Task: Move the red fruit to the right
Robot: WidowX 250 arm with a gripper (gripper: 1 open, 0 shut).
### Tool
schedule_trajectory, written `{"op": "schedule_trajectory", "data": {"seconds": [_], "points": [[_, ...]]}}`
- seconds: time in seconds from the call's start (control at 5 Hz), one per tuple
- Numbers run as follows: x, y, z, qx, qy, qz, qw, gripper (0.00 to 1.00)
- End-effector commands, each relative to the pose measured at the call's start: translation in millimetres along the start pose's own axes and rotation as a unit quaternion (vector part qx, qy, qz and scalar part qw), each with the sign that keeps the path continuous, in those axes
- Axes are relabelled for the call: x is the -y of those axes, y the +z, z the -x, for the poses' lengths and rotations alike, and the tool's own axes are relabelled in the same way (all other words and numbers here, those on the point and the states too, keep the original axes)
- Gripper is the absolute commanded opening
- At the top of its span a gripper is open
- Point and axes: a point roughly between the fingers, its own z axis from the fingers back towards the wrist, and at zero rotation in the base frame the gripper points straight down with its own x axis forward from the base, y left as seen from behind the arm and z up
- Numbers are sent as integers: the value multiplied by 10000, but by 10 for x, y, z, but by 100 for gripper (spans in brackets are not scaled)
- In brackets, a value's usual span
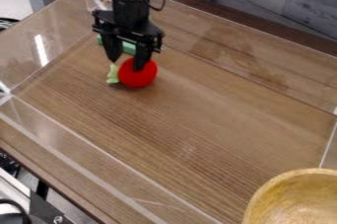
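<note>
Gripper (130, 54) hung straight down over the red fruit (137, 71), fingers straddling its top; from this view the jaws looked partly closed around the upper half, but I couldn't tell whether they were actually gripping it or just beside it. Fruit sat on the wooden table (198, 119) in the upper-left part of the view, little green leaf (113, 76) sticking out on its left side, apparently resting on the wood, not lifted. My read: the step in hand was the grasp itself. To do it well, the fingers needed to sit low enough to catch the widest part of the ball, since a round thing pinched high would likely squirt out downward; centre on the red body, not the leaf, and close firmly before lifting. A small lift should be enough for the carry, nothing tall stood in the way. Room: the clear plastic wall (39, 50) ran close on the left and along the near edge, so going right was the open side. Broad bare wood stretched right of the fruit. Wooden bowl (301, 198) sat in the bottom-right corner, well apart from the fruit, worth staying short of it. Far right edge also had a clear wall, so place mid-right, not hard against it
</note>
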Motion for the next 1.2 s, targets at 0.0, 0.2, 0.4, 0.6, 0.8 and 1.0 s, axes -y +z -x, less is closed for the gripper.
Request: {"op": "schedule_trajectory", "data": {"seconds": [0.0,0.2,0.4,0.6,0.8,1.0], "points": [[-74,36,-21,176,231,-14,9996,100],[-93,38,-43,169,363,41,9992,100],[-129,26,-89,154,500,41,9986,100],[-92,5,-56,150,555,34,9983,100],[-47,-14,-20,139,585,29,9982,100],[-121,64,-48,175,298,28,9994,100]]}}
